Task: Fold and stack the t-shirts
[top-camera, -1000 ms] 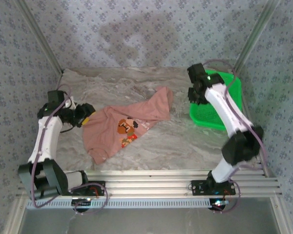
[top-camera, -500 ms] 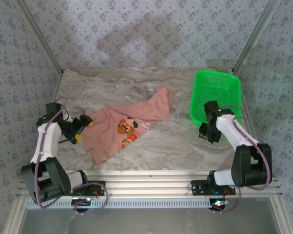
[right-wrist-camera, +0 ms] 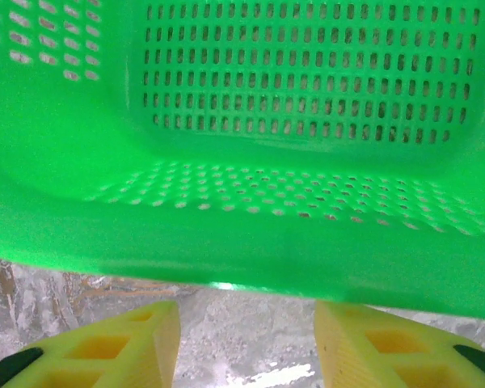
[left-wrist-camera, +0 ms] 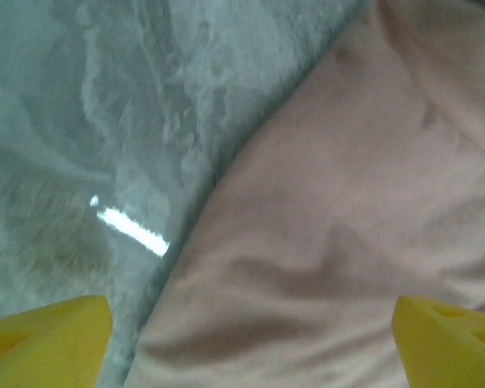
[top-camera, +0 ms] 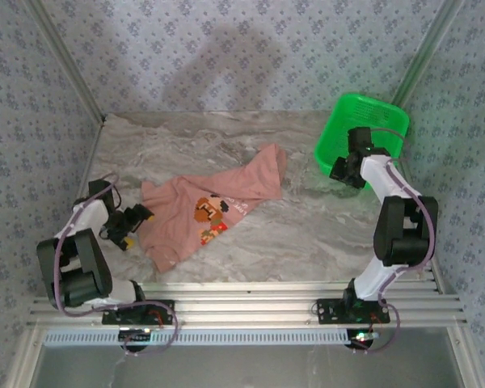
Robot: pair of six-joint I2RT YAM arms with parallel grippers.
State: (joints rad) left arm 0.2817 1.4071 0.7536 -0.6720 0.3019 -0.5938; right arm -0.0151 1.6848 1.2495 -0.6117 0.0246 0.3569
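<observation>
Green plastic has shifted most: the basket (top-camera: 370, 123) now sits turned at an angle in the table's (top-camera: 307, 234) 2 o'clock corner, farther back than half a second ago. The right gripper (top-camera: 340, 168) has swung to its 8 o'clock rim, fingers parted over bare marble and holding nothing. That looks like clearing room, not folding. The salmon-pink t-shirt (top-camera: 226, 198) lies rumpled and unfolded left of the table's centre, unmoved, so the task has barely begun. The left arm has folded back toward its base, elbow low. The left gripper (top-camera: 141, 217) is at the shirt's 9 o'clock edge, its yellow fingertips (left-wrist-camera: 48, 339) spread wide astride the hem, nothing pinched yet.
</observation>
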